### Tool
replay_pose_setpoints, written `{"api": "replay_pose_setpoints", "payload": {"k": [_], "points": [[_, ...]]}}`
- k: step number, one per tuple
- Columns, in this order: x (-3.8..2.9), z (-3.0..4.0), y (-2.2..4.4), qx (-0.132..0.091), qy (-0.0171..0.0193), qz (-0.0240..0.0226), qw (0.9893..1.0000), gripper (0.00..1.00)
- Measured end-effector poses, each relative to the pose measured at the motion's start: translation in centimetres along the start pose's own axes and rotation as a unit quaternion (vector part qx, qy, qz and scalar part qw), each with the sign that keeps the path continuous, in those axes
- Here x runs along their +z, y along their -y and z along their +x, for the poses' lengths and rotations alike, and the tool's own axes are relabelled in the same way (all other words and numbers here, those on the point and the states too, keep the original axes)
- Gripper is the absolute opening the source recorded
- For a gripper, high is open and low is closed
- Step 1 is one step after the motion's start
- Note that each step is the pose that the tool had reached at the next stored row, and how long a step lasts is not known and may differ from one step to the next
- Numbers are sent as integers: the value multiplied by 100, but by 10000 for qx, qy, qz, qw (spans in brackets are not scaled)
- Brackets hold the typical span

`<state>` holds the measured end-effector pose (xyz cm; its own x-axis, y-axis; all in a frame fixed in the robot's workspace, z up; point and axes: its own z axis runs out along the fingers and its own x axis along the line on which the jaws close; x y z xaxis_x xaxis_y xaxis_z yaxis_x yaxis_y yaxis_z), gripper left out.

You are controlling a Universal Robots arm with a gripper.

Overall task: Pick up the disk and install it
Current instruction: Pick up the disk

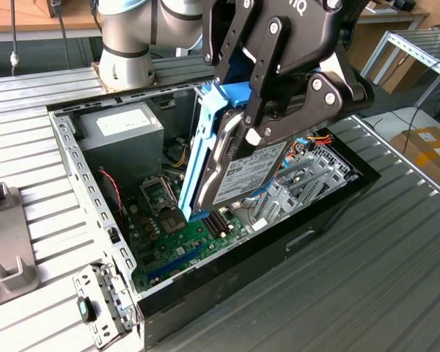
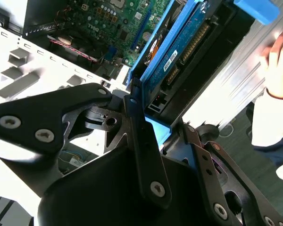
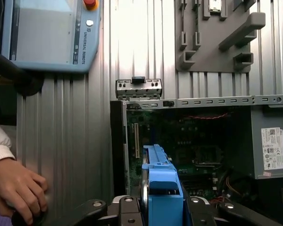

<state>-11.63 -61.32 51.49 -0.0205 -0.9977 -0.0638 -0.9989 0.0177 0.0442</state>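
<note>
Disk (image 1: 242, 176): gripper (image 1: 251, 130) jaws clenched on it, hanging tilted over the motherboard (image 1: 169, 224); I fear a slip striking components.

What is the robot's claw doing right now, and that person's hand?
Gripper: closed, holding the disk above the open computer.
Person's hand: cannot tell whether it holds anything.

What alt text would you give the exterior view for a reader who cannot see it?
The arm's black pincer grips the disk, a grey drive in blue rails, held tilted on edge over the open computer case and its green motherboard. A grey power-supply box sits inside the case.
</note>
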Motion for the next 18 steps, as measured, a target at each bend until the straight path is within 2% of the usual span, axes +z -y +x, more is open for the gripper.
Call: {"api": "replay_pose_setpoints", "payload": {"k": [18], "points": [[7, 142, 64, 0, 0, 0, 10000, 37]]}}
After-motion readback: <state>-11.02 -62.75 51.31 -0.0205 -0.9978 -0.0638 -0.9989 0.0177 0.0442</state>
